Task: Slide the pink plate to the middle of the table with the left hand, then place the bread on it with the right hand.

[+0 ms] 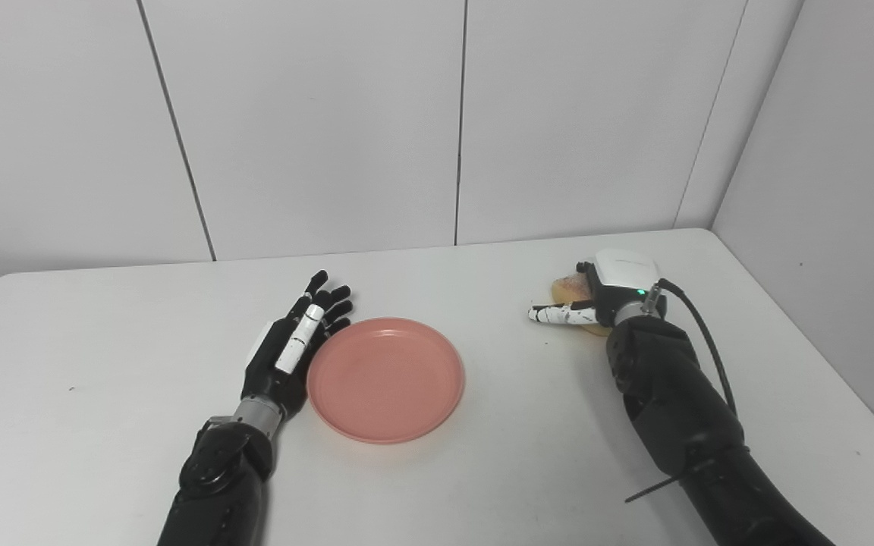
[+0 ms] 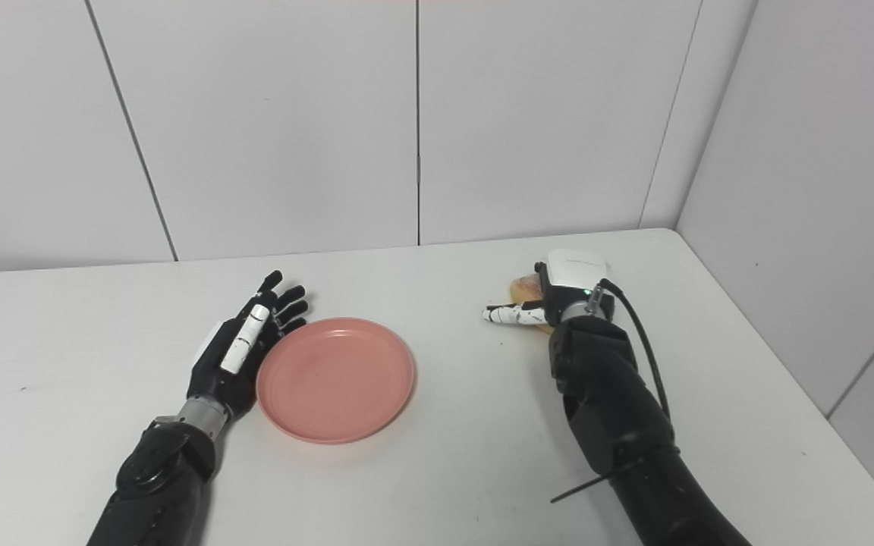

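Both forearms enter from the near edge of the white surface (image 1: 65,364). Left robot hand (image 1: 289,345) stands on its edge, thumb side up, fingers spread and straight, holding nothing — its inner side is just beside or touching the left rim of the pink plate (image 1: 386,378); contact cannot be told for certain.

Plate sits about midway between the left and right edges, a little toward the near edge. Judgement: the slide is done or nearly so, and the step in hand is the pick-up of the bread.

Right robot hand (image 1: 604,299) is over the bread (image 1: 567,287), toward the far right corner of the surface. Only a tan-pink sliver of bread shows past the wrist; one white-and-black finger points left toward the plate. Whether the fingers are closed on the bread cannot be told — the back of the hand hides them.

Next move, as judged: secure the bread, lift it, carry it left and down to the plate's centre, release.

Obstacles: none lie between bread and plate. Black cable (image 1: 699,326) trails along the right forearm. Plain panelled walls (image 1: 315,114) stand behind and to the right.
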Motion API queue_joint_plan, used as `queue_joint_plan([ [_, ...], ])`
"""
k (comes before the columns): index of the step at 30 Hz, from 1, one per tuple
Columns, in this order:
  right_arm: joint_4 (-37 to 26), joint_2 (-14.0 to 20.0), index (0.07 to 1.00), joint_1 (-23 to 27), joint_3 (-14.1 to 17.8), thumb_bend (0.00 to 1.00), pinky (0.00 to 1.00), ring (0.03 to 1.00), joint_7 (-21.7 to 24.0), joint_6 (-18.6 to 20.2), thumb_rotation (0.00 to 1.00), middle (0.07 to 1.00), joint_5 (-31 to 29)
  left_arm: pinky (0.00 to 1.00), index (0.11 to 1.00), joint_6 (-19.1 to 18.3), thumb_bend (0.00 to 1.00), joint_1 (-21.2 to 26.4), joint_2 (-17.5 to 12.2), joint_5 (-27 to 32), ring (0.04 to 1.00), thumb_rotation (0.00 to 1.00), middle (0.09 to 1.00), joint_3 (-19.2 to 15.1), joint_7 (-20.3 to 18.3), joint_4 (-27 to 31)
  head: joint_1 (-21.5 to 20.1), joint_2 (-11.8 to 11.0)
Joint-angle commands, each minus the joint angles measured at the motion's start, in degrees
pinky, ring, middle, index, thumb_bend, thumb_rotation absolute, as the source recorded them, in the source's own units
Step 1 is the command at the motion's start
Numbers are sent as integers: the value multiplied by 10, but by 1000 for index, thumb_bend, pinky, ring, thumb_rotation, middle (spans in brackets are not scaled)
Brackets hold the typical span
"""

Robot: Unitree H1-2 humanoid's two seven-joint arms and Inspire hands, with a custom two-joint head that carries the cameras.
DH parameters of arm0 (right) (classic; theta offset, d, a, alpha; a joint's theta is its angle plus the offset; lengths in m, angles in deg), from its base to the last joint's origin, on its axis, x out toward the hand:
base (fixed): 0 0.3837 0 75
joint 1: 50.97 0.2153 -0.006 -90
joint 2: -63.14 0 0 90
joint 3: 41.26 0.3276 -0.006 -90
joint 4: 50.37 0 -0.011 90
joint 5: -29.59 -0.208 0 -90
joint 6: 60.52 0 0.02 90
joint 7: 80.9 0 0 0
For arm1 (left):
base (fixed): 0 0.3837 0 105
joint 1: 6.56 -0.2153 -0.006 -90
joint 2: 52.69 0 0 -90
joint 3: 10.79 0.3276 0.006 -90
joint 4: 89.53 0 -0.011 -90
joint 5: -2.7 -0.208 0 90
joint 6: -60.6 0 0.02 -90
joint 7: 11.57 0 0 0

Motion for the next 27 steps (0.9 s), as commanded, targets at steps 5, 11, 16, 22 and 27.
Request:
queue_joint_plan([
  [5,2,6,664,22,14,770,282,397,-24,3,154,510,-18,911,970,-15,661,-38,2,9,904,691,889,-1,-7,-18,3,1],
  [11,9,16,507,19,-3,531,269,376,-57,2,2,429,-53,903,959,-23,632,-40,4,11,896,700,876,-2,-6,-9,4,1],
  [16,17,24,496,25,-17,527,328,437,-67,2,0,463,-67,903,956,-26,647,-39,3,10,898,704,880,0,-6,-11,4,0],
  [22,9,25,504,25,-20,528,309,418,-72,2,0,448,-72,897,945,-23,642,-39,2,8,894,719,881,3,-6,-11,6,1],
  [27,-11,26,507,20,-19,527,290,390,-69,3,0,430,-71,899,940,-25,638,-40,3,8,894,723,881,4,-4,-6,10,5],
])
